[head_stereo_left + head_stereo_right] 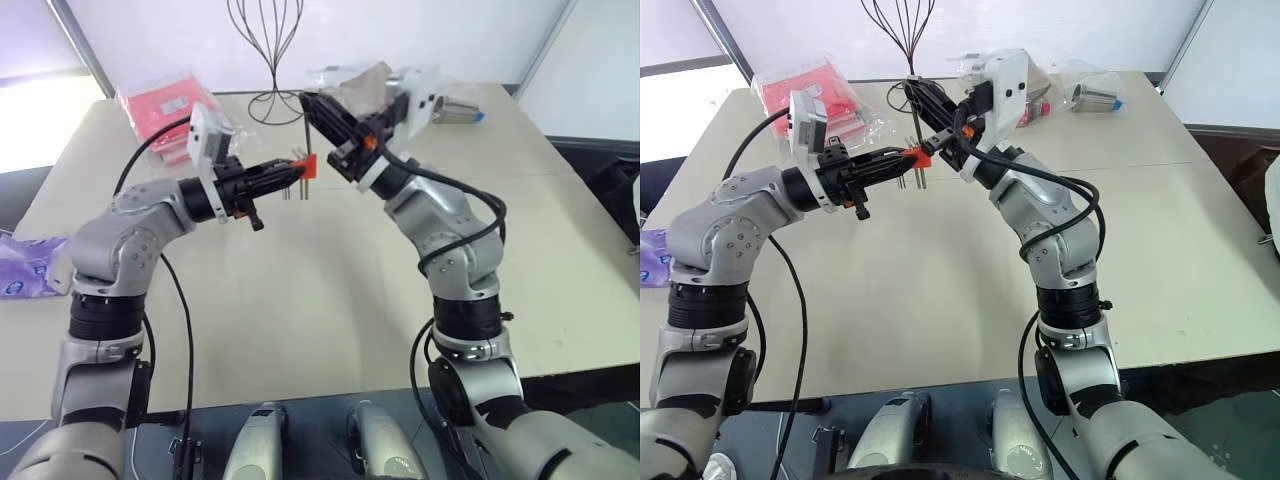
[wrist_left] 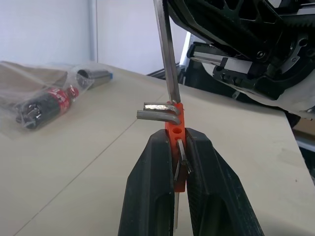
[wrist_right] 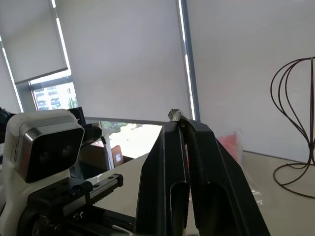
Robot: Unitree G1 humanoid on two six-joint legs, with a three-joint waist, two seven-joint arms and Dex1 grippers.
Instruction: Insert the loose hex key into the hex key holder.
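The left gripper (image 2: 177, 162) had its two black fingers (image 2: 152, 196) squeezed tight on the hex key holder (image 2: 175, 132), a little orange block. It held the block up in the air above the pale worktop (image 1: 330, 300), near the middle. A few short grey keys (image 2: 157, 112) stuck out of one side of the block.

The right gripper (image 3: 178, 125) was closed on the loose hex key (image 2: 165, 54), a thin dark metal rod. The tip of the rod poked out between the ends of its fingers (image 3: 162, 167). The long part of the rod reached to the top end of the orange block and touched it there, right beside the short keys. I could not tell if the rod had gone into a hole.

Both arms met above the worktop, with the two grippers close together.

At the far side of the worktop lay red packets (image 1: 165, 105) in clear plastic, a black wire stand (image 1: 268, 60) and a clear bag with a metal can (image 1: 1095, 97) in it. A purple pack (image 1: 25, 265) sat by the left edge.
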